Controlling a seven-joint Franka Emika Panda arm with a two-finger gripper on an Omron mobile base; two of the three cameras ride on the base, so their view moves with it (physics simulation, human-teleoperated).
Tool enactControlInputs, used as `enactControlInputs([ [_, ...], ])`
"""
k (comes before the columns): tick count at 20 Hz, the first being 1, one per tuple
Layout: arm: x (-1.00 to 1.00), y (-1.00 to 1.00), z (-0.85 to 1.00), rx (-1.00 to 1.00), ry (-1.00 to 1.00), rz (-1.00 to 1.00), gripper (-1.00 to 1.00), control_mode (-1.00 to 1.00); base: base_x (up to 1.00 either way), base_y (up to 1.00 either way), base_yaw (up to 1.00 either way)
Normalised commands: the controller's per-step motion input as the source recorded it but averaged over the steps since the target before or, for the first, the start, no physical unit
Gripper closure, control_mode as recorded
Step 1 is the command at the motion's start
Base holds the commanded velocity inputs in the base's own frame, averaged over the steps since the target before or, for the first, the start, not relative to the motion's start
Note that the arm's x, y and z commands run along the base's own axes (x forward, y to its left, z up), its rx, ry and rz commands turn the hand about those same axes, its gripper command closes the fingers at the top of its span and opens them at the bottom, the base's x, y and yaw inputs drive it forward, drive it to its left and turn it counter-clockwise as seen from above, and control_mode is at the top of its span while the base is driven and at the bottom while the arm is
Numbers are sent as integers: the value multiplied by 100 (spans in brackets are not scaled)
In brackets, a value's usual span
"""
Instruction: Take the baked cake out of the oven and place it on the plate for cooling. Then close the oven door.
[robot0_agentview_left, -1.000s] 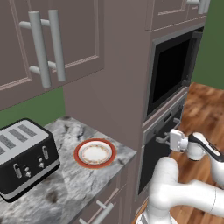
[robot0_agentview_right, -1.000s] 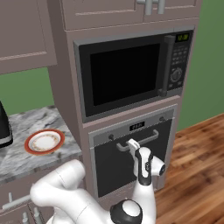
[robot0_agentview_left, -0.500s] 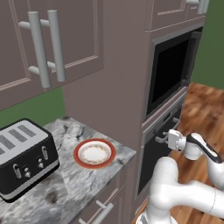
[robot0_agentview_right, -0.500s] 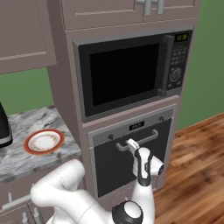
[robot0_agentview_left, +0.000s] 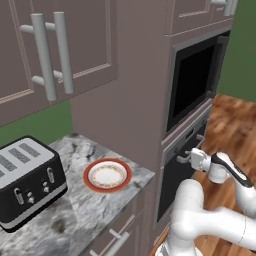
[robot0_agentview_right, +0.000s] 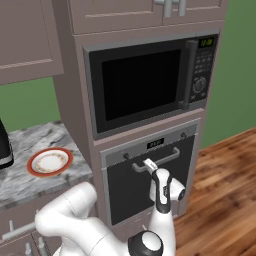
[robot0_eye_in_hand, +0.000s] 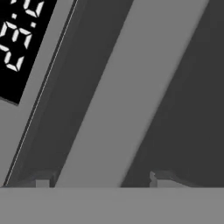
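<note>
I've got the gripper (robot0_agentview_right: 148, 163) right up at the oven door (robot0_agentview_right: 150, 186) handle (robot0_agentview_right: 156, 160), door shut; the plate (robot0_agentview_right: 49, 161) sits on the marble counter (robot0_agentview_right: 30, 175), left.

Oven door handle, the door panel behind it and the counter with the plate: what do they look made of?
The horizontal silver bar handle looks like brushed metal: pale, matte, even grey. The dark grey oven door panel reads as smooth glass, though its flat sheen leaves that open. The grey-veined countertop looks like polished marble or granite, going by its mottled veins. The round white plate with orange-red rim appears to be glazed ceramic.
</note>
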Motion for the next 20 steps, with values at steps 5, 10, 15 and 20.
enactControlInputs([
  [5,0,-35,0,17,11,0,100,-100,0,0,0],
  [10,0,-63,0,31,20,1,100,-100,0,0,0],
  [15,0,-55,-15,25,24,1,100,-100,0,0,0],
  [20,-9,-44,-65,10,15,0,100,-100,0,0,0],
])
